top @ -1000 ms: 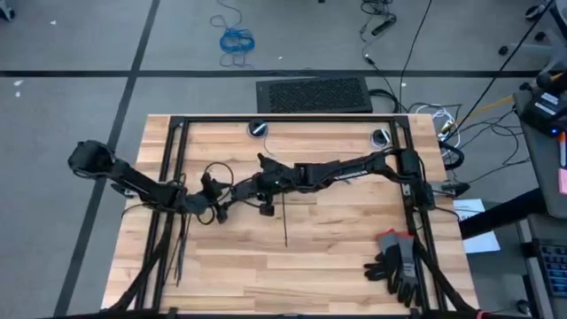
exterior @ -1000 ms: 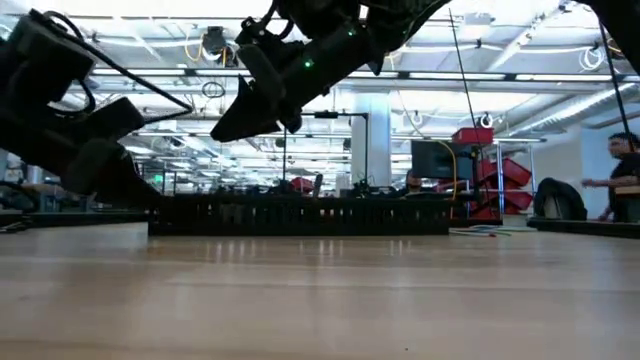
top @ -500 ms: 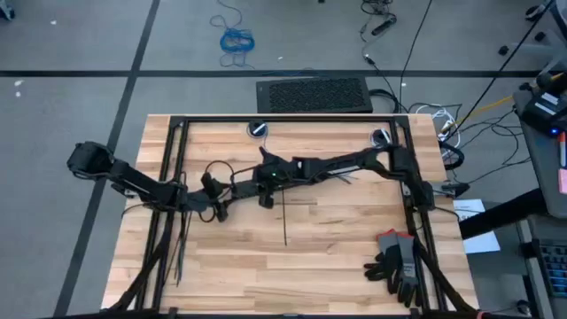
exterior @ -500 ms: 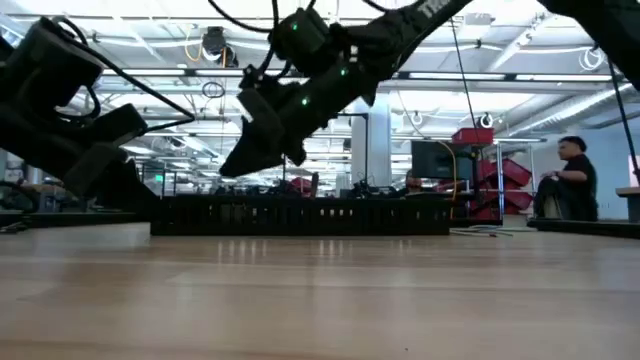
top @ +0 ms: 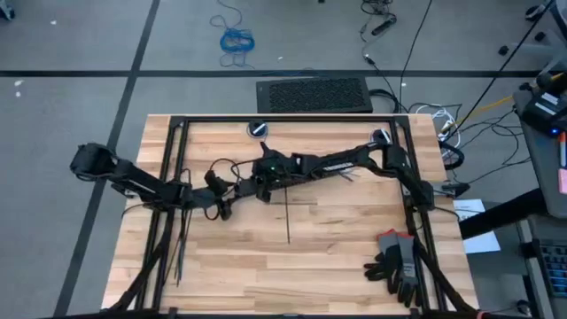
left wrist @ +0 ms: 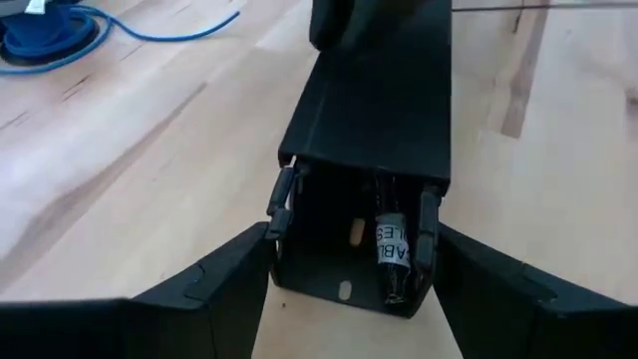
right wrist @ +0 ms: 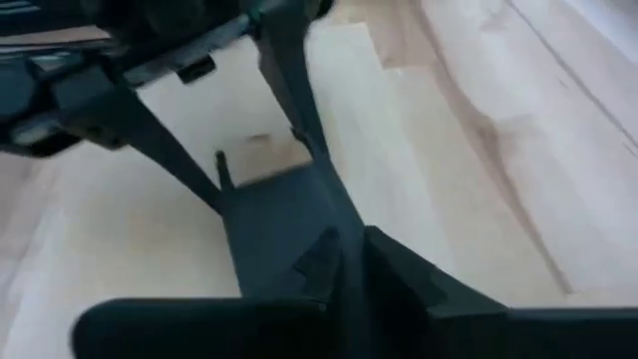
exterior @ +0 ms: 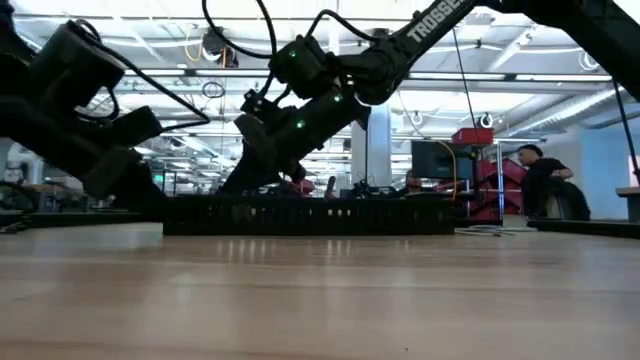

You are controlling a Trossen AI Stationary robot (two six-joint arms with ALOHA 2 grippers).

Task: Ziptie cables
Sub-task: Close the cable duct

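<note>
Low view: "TROSSEN" on right arm [exterior: 440, 20]; both arms' fingers' state unclear.

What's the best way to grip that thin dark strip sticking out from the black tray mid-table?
Probably take the ziptie near its middle, coming straight down from above and pinching across its narrow width. It sticks out straight from the black tray, bare wood on both sides, so a sideways approach would likely just push it aside.

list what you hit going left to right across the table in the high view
thin dark strips by the left rail → left gripper → right gripper → dark strip sticking out from the black tray at mid-table → grey and black gloves near the right front corner
</note>
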